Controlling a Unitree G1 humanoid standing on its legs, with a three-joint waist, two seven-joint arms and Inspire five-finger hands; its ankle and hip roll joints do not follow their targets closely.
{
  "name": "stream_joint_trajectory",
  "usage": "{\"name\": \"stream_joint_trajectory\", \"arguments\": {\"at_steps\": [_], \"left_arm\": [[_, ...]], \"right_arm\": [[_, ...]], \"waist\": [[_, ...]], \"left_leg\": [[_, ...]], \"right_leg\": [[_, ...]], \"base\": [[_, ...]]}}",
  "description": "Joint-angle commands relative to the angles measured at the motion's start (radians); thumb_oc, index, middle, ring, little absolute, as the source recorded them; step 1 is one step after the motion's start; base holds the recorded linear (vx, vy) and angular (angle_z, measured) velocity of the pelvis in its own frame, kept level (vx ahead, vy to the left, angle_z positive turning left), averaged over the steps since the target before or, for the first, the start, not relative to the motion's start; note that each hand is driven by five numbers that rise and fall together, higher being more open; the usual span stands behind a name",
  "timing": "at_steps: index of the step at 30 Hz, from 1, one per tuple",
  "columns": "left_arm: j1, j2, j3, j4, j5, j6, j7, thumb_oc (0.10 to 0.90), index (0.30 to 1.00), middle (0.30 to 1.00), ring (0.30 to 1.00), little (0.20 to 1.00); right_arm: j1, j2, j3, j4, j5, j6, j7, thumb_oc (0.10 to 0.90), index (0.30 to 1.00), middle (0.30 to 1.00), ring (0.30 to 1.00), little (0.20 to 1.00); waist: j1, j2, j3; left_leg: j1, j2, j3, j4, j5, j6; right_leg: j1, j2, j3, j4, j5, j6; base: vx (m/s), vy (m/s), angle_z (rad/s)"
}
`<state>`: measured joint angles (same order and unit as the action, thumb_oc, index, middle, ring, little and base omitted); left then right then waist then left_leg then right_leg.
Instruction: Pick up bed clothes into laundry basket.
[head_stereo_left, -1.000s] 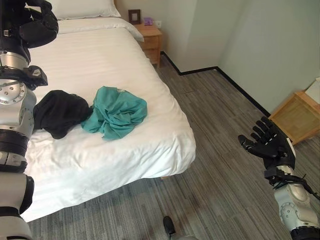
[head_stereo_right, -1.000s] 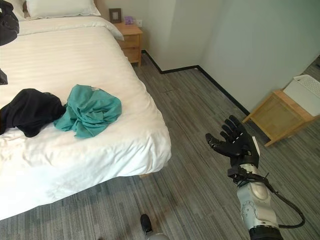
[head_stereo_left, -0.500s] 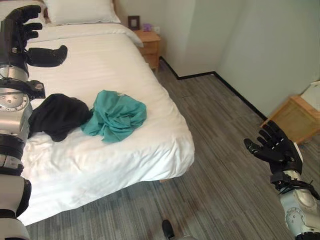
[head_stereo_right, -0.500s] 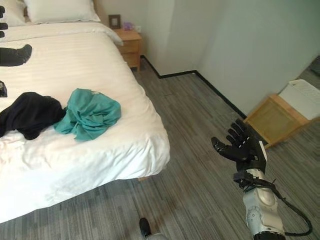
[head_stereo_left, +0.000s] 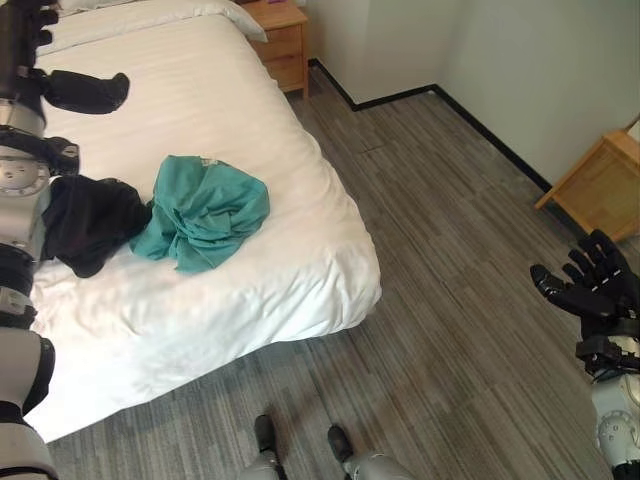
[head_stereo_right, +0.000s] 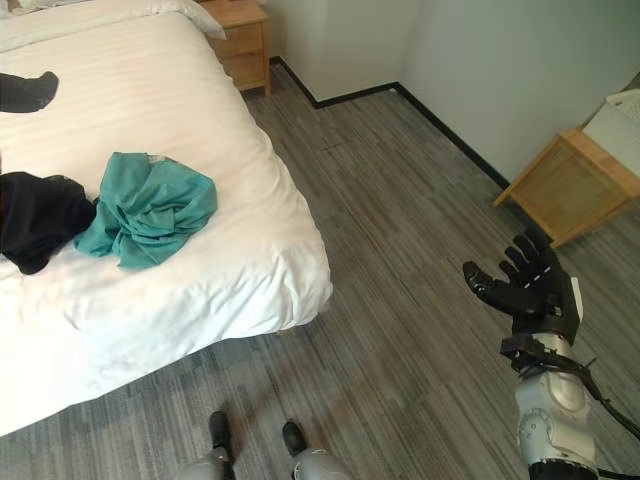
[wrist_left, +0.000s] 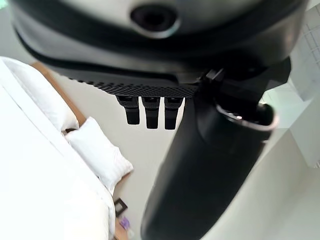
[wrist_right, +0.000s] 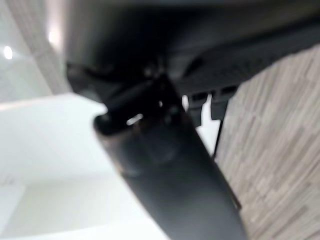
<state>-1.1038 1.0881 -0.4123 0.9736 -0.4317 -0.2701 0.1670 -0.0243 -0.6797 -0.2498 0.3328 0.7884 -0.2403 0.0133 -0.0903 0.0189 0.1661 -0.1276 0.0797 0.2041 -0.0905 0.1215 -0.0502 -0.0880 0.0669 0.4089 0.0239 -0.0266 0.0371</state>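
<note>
Here the right hand (head_stereo_right: 530, 290) hangs over the grey plank floor (head_stereo_right: 400, 250) with its fingers spread and holding nothing, well apart from the bed (head_stereo_left: 240, 120). The left hand (head_stereo_left: 75, 88) is raised above the white striped sheet, thumb out, fingers straight, empty too. A crumpled teal garment (head_stereo_left: 205, 210) lies near the bed's edge, touching a rumpled black garment (head_stereo_left: 85, 220). A wooden nightstand (head_stereo_left: 283, 35) stands beside the bed.
</note>
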Motion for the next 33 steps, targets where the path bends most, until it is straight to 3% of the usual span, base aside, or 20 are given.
{"name": "stream_joint_trajectory", "arguments": {"at_steps": [1,2,6,7,8,10,14,15,18,19,26,33], "left_arm": [[-0.092,0.101,0.055,-0.048,-0.027,-0.060,0.056,0.800,0.900,0.900,0.900,0.900],[-0.130,0.123,0.025,-0.029,0.010,-0.053,0.076,0.800,0.900,0.900,0.900,0.900],[-0.192,0.156,-0.028,0.007,0.074,-0.039,0.074,0.800,0.900,0.900,0.900,0.900],[-0.218,0.165,-0.054,0.027,0.104,-0.030,0.074,0.800,0.900,0.900,0.900,0.900],[-0.241,0.161,-0.076,0.044,0.139,-0.019,0.077,0.800,0.900,0.900,0.900,0.900],[-0.248,0.160,-0.109,0.082,0.171,-0.009,0.062,0.800,0.900,0.900,0.900,0.900],[-0.215,0.172,-0.083,0.140,0.222,0.027,0.039,0.800,0.900,0.900,0.900,0.900],[-0.168,0.196,-0.081,0.217,0.259,0.058,0.003,0.800,0.900,0.900,0.900,0.900],[-0.144,0.225,-0.083,0.263,0.309,0.078,-0.017,0.800,0.900,0.900,0.900,0.900],[-0.064,0.262,-0.039,0.289,0.350,0.090,-0.036,0.800,0.900,0.900,0.900,0.900],[0.205,0.285,0.162,0.291,0.411,0.096,-0.043,0.800,0.900,0.900,0.900,0.900],[0.334,0.239,0.276,0.255,0.375,0.076,-0.031,0.800,0.900,0.900,0.900,0.900]], "right_arm": [[-0.032,-0.066,-0.049,-0.120,-0.023,-0.087,-0.011,0.800,0.900,0.900,0.900,0.900],[-0.052,-0.065,-0.019,-0.132,-0.021,-0.087,-0.003,0.800,0.900,0.900,0.900,0.900],[-0.041,-0.057,-0.018,-0.141,-0.036,-0.079,0.010,0.800,0.900,0.900,0.900,0.900],[-0.045,-0.054,-0.019,-0.140,-0.036,-0.081,0.012,0.800,0.900,0.900,0.900,0.900],[-0.048,-0.053,-0.023,-0.140,-0.035,-0.085,0.010,0.800,0.900,0.900,0.900,0.900],[-0.047,-0.052,-0.027,-0.132,-0.032,-0.092,0.006,0.800,0.900,0.900,0.900,0.900],[-0.032,-0.040,-0.031,-0.141,-0.015,-0.077,0.019,0.800,0.900,0.900,0.900,0.900],[-0.048,-0.050,-0.030,-0.131,-0.011,-0.070,0.021,0.800,0.900,0.900,0.900,0.900],[-0.066,-0.064,-0.023,-0.126,0.007,-0.063,0.029,0.800,0.900,0.900,0.900,0.900],[-0.047,-0.052,-0.026,-0.136,0.011,-0.054,0.050,0.800,0.900,0.900,0.900,0.900],[-0.043,-0.066,-0.018,-0.129,0.009,-0.047,0.063,0.800,0.900,0.900,0.900,0.900],[-0.066,-0.083,0.009,-0.125,0.000,-0.049,0.064,0.800,0.900,0.900,0.900,0.900]], "waist": [[-0.027,-0.007,-0.103],[-0.037,-0.001,-0.087],[-0.043,0.007,-0.091],[-0.046,0.014,-0.091],[-0.055,0.021,-0.079],[-0.070,0.016,-0.068],[-0.061,-0.006,-0.060],[-0.050,-0.011,-0.059],[-0.041,-0.010,-0.061],[-0.021,-0.021,-0.063],[-0.001,-0.015,-0.064],[0.008,-0.019,-0.056]], "left_leg": [[-0.082,-0.005,0.054,0.050,0.012,-0.009],[-0.061,-0.011,0.077,0.048,-0.001,0.000],[-0.040,-0.020,0.078,0.021,-0.021,0.004],[-0.032,-0.021,0.078,0.015,-0.033,0.003],[-0.003,-0.027,0.070,0.003,-0.059,0.001],[-0.007,-0.023,0.055,0.009,-0.054,0.003],[0.014,-0.016,0.051,0.008,-0.047,-0.003],[0.022,-0.013,0.051,0.006,-0.057,-0.003],[0.007,-0.004,0.055,0.003,-0.045,-0.009],[0.005,0.003,0.053,0.003,-0.043,-0.013],[0.007,0.005,0.043,0.003,-0.046,-0.016],[-0.001,0.009,0.031,0.003,-0.047,-0.018]], "right_leg": [[0.169,-0.180,-0.050,0.084,-0.042,0.152],[0.126,-0.185,-0.022,0.171,0.071,0.173],[0.100,-0.203,-0.024,0.115,0.133,0.191],[0.063,-0.203,-0.043,0.069,0.130,0.197],[-0.018,-0.169,-0.076,-0.001,0.083,0.194],[-0.037,-0.149,-0.100,0.008,0.063,0.189],[-0.008,-0.151,-0.122,-0.025,0.066,0.185],[0.014,-0.159,-0.141,-0.057,0.058,0.184],[0.016,-0.152,-0.142,-0.067,0.055,0.178],[0.033,-0.151,-0.142,-0.079,0.041,0.171],[0.057,-0.148,-0.147,-0.090,0.018,0.157],[0.059,-0.139,-0.143,-0.094,0.009,0.150]], "base": [[0.23,0.207,-0.57],[0.16,0.145,-0.17],[0.13,0.102,-0.07],[0.19,0.120,0.01],[0.12,0.087,-0.04],[0.06,0.036,-0.06],[0.08,-0.025,0.30],[0.07,-0.080,-0.13],[0.03,-0.068,-0.23],[0.05,-0.050,-0.05],[0.04,-0.030,0.03],[0.02,-0.014,0.10]]}}
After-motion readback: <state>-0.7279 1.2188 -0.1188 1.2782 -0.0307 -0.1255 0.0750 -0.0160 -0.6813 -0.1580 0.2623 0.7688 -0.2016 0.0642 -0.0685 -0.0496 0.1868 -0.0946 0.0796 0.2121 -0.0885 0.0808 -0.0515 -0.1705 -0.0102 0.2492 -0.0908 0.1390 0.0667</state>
